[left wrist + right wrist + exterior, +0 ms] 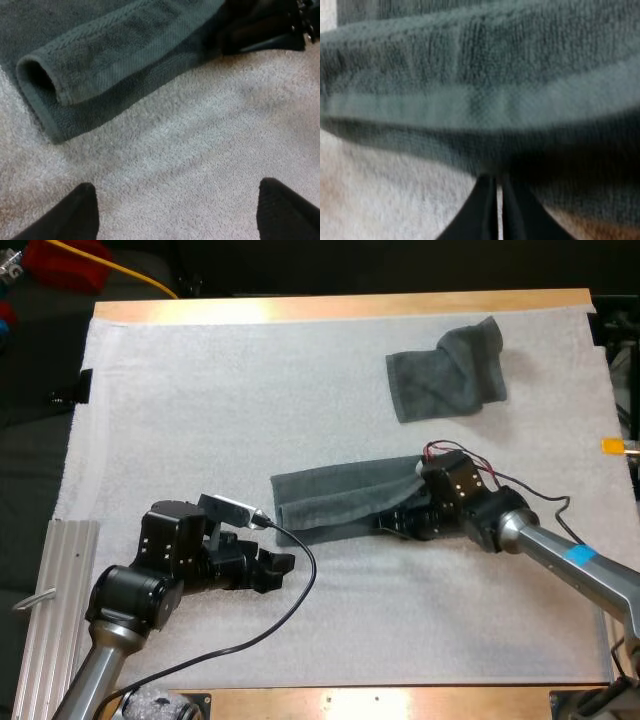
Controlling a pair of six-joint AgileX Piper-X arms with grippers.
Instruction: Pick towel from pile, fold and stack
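Note:
A dark grey-green towel (340, 502) lies folded lengthwise across the middle of the white mat, its rolled left end (45, 85) towards my left arm. My right gripper (392, 525) is at the towel's near right edge, its fingers (482, 210) pressed together on the towel (480, 75), which arches up over them. My left gripper (280, 562) hangs open well above the bare mat just short of the towel's left end, its fingertips (82, 210) wide apart and touching nothing. A second towel (447, 370) lies crumpled at the far right.
The white mat (250, 410) covers the table top. A ribbed metal rail (55, 610) lies along the near left edge. My right arm's dark body (260, 30) sits against the towel's right part in the left wrist view.

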